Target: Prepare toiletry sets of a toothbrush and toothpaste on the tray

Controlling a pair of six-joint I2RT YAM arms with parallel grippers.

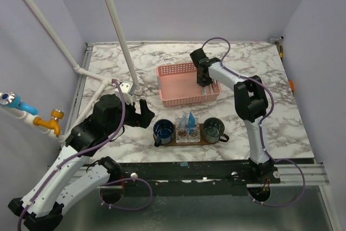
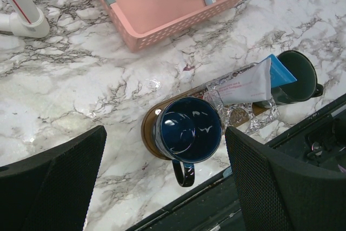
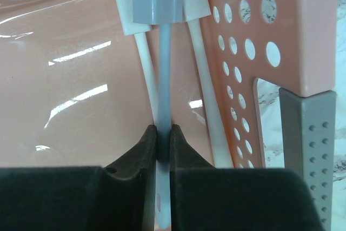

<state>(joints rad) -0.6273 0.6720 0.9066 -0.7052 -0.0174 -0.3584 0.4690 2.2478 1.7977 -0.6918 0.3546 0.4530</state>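
My right gripper (image 3: 164, 133) is inside the pink basket (image 1: 178, 84) at its right side, shut on the handle of a pale blue-grey toothbrush (image 3: 164, 79). Two white toothbrushes (image 3: 145, 63) lie beside it on the basket floor. The brown wooden tray (image 2: 147, 131) sits near the table's front edge and carries two dark cups (image 1: 163, 130) and a clear holder with a blue and a white toothpaste tube (image 2: 254, 82). My left gripper (image 2: 165, 182) is open and empty, hovering to the left of the left cup (image 2: 187, 130).
White pipes (image 1: 116, 25) rise at the back left, with a foot on the table (image 2: 21, 22). The table's front edge and a dark rail (image 2: 254, 187) lie just in front of the tray. A second cup (image 1: 214, 130) stands on the tray's right end.
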